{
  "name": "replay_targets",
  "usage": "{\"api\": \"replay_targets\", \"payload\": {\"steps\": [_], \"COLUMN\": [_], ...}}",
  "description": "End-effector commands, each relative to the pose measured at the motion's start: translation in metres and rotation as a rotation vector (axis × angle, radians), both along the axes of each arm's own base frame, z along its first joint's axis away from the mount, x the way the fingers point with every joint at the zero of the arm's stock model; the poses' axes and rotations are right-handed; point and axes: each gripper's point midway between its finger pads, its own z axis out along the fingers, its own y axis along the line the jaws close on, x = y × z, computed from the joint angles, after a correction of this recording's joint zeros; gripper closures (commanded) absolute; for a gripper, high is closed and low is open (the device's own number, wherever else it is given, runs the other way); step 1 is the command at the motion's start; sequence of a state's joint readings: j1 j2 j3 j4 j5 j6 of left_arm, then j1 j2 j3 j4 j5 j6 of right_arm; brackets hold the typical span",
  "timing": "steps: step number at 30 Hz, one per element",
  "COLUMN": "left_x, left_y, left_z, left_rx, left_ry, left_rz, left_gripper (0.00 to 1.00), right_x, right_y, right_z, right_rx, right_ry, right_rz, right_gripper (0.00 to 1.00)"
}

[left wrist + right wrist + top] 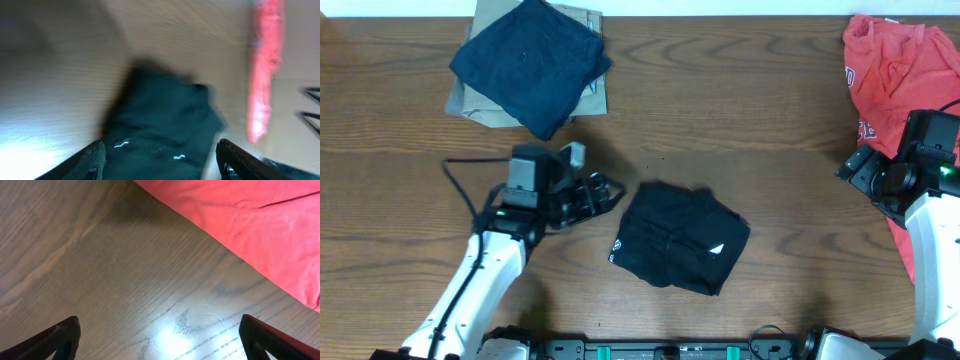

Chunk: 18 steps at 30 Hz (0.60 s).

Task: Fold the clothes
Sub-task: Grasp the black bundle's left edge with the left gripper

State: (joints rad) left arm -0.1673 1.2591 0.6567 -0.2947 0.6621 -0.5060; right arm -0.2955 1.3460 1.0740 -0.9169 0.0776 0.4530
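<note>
The black T-shirt (680, 238) lies folded into a small bundle on the wooden table (740, 130), with small white marks showing near its front edge. My left gripper (605, 192) is open and empty just left of the bundle, not touching it. In the blurred left wrist view the shirt (165, 120) fills the space ahead of the open fingers (160, 160). My right gripper (850, 165) sits at the far right edge, open and empty over bare wood (160, 335).
A navy folded garment (530, 60) lies on a light grey folded one (470, 100) at the back left. A red garment (890, 70) lies crumpled at the back right, also in the right wrist view (250, 220) and left wrist view (265, 65).
</note>
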Motion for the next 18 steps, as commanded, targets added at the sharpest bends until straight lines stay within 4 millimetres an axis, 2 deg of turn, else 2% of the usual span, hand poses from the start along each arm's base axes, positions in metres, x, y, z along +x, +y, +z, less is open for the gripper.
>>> {"api": "replay_targets", "payload": {"steps": [1, 4, 9, 12, 13, 18], "left_x": [-0.003, -0.013, -0.019, -0.02, -0.02, -0.017], "left_y": [0.023, 0.028, 0.019, 0.0, -0.01, -0.028], "left_z": [-0.018, -0.028, -0.033, -0.034, -0.034, -0.049], "left_rx": [0.184, 0.247, 0.297, 0.315, 0.32, 0.337], "left_ry": [-0.036, 0.005, 0.003, -0.063, -0.095, -0.109], "left_rz": [-0.031, -0.036, -0.08, -0.185, -0.229, -0.274], "left_gripper": [0.27, 0.23, 0.23, 0.22, 0.19, 0.14], "right_x": [0.0, 0.0, 0.0, 0.0, 0.0, 0.0], "right_y": [-0.002, -0.002, -0.002, -0.002, -0.002, -0.002], "right_z": [0.004, 0.004, 0.004, 0.004, 0.004, 0.004], "right_rx": [-0.006, -0.006, -0.006, -0.006, -0.006, -0.006], "right_ry": [-0.012, -0.012, -0.012, -0.012, -0.012, -0.012], "right_rz": [0.0, 0.0, 0.0, 0.0, 0.0, 0.0], "right_gripper": [0.01, 0.01, 0.01, 0.01, 0.01, 0.01]}}
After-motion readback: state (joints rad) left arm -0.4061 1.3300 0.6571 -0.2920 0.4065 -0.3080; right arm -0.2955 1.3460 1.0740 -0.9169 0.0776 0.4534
